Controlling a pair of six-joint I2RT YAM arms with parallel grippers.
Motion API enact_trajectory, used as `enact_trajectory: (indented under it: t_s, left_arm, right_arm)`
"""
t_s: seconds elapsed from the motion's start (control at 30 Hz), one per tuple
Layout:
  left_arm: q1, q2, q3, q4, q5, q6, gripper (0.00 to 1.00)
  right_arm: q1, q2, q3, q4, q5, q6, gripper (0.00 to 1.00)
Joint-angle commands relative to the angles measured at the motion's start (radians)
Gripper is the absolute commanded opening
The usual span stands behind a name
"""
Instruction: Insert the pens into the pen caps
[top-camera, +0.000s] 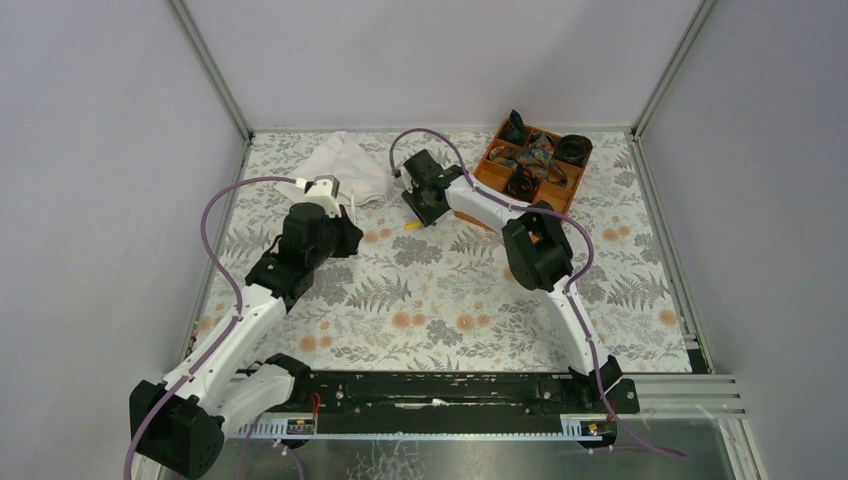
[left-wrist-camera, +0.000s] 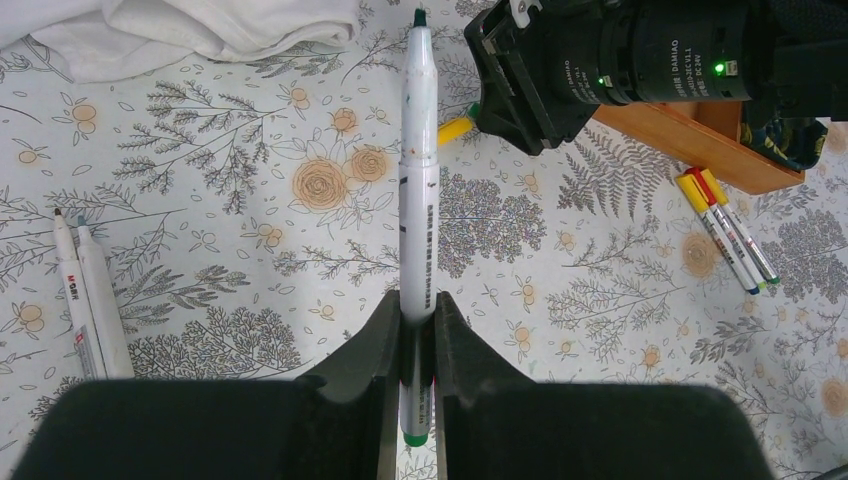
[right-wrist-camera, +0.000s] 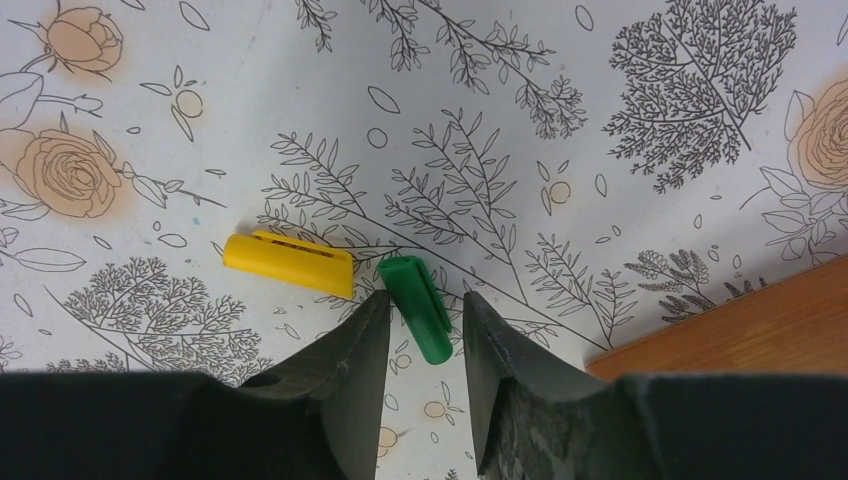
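Step in hand (judged): grasp green cap (right-wrist-camera: 417, 310) w/ right gripper (right-wrist-camera: 425, 300), then mate w/ pen (left-wrist-camera: 419, 180) held in left gripper (left-wrist-camera: 418, 305). Left jaws: pressed onto white barrel toward rear end, dark green tip pointing away, toward back of table. Right jaws: spread, straddling green cap lying flat on table, approx. centred in gap; no pinch seen yet. Close squarely across cap body, not over open end. Keep clear of yellow cap (right-wrist-camera: 288, 263) lying just beside, to avoid dragging it along. Lift before aligning; bring cap mouth coaxial w/ pen tip, push straight, no side load. Colour check: green tip, green cap, OK. Containers: orange tray (left-wrist-camera: 690, 140) at far right of table, split into compartments; black coiled bands (top-camera: 573, 148) in several; contents of middle compartment too small to ID. No pens or caps seen inside. On table near tray: capped pens (left-wrist-camera: 730, 230). Off to left of left gripper: two uncapped pens (left-wrist-camera: 85, 300).
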Motion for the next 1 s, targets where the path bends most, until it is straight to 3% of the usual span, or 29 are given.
enact_trajectory:
  t_s: [0.0, 0.1, 0.27, 0.57, 0.8, 0.97]
  left_arm:
    - [0.004, -0.012, 0.031, 0.016, 0.007, -0.008, 0.0]
    - [0.004, -0.012, 0.033, 0.017, 0.007, -0.008, 0.0]
    - [0.004, -0.009, 0.031, 0.02, 0.019, -0.004, 0.0]
    - [0.005, 0.008, 0.03, 0.064, 0.184, 0.034, 0.0]
    - [0.005, -0.038, -0.007, 0.164, 0.355, 0.041, 0.0]
    - [0.003, -0.067, -0.035, 0.25, 0.532, 0.032, 0.0]
  right_arm:
    - [-0.018, 0.029, 0.033, -0.017, -0.014, 0.022, 0.4]
    - [-0.022, 0.036, 0.032, -0.018, -0.006, 0.024, 0.38]
    - [-0.035, 0.024, 0.011, -0.012, 0.007, 0.049, 0.25]
    - [-0.054, -0.133, -0.144, 0.012, 0.001, 0.103, 0.0]
    - [-0.062, -0.385, -0.314, 0.023, -0.068, 0.159, 0.0]
    - [-0.063, -0.608, -0.411, 0.063, -0.198, 0.268, 0.0]
